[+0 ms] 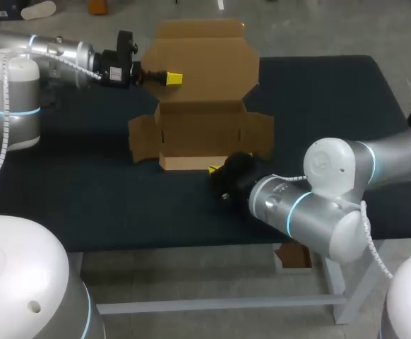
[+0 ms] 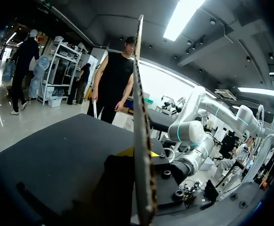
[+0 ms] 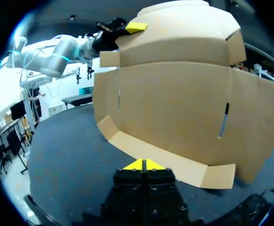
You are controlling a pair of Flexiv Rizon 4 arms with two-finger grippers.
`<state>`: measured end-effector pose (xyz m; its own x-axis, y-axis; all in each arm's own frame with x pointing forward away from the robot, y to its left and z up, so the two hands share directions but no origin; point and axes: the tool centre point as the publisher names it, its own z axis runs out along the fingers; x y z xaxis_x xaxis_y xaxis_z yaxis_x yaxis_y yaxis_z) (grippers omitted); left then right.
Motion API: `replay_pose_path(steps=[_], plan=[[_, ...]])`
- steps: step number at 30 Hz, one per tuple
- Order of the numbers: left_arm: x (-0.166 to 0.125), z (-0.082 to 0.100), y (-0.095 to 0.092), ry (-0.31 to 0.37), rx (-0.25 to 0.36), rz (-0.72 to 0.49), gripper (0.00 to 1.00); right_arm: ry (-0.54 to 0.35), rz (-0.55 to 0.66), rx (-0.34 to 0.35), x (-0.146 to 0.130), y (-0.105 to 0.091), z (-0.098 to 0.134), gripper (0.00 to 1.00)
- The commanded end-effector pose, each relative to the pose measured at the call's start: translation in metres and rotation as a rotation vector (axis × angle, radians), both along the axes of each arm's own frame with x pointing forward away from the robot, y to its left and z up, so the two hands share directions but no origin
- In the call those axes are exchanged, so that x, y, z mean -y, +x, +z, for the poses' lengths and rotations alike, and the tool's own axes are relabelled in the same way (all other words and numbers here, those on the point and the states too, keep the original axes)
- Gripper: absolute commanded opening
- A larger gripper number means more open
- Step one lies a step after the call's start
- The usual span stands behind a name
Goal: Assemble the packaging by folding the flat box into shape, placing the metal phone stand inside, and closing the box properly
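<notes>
A brown cardboard box (image 1: 202, 131) lies unfolded on the dark table, its lid panel (image 1: 205, 60) raised at the back. My left gripper (image 1: 174, 78) is shut on the lid's left edge. In the left wrist view the cardboard (image 2: 141, 141) runs edge-on between its fingers, one yellow tip (image 2: 127, 151) showing beside it. My right gripper (image 1: 215, 169) sits low at the box's front, shut with nothing in it. In the right wrist view its gripper (image 3: 142, 165) has both yellow tips together, just short of the front flap (image 3: 174, 165). The phone stand is in no view.
The dark cloth of the table (image 1: 85, 191) stretches bare to the left and front of the box. The box's side flaps (image 1: 142, 138) stick out on both sides. My right arm's elbow (image 1: 325, 205) hangs over the front right edge.
</notes>
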<state>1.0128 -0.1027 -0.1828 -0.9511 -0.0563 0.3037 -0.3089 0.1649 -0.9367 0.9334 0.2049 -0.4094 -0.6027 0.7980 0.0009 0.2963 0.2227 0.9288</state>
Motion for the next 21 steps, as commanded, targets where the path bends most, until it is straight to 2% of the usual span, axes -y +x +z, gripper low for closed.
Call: replay_pose_path(steps=[1, 21], plan=[[-0.001, -0.001, 0.000, 0.000, 0.000, -0.003, 0.00, -0.059, -0.174, 0.040, -0.008, 0.005, -0.005, 0.00], [-0.001, -0.001, 0.000, 0.000, 0.000, -0.003, 0.00, -0.043, -0.199, 0.033, -0.006, 0.025, -0.016, 0.00]])
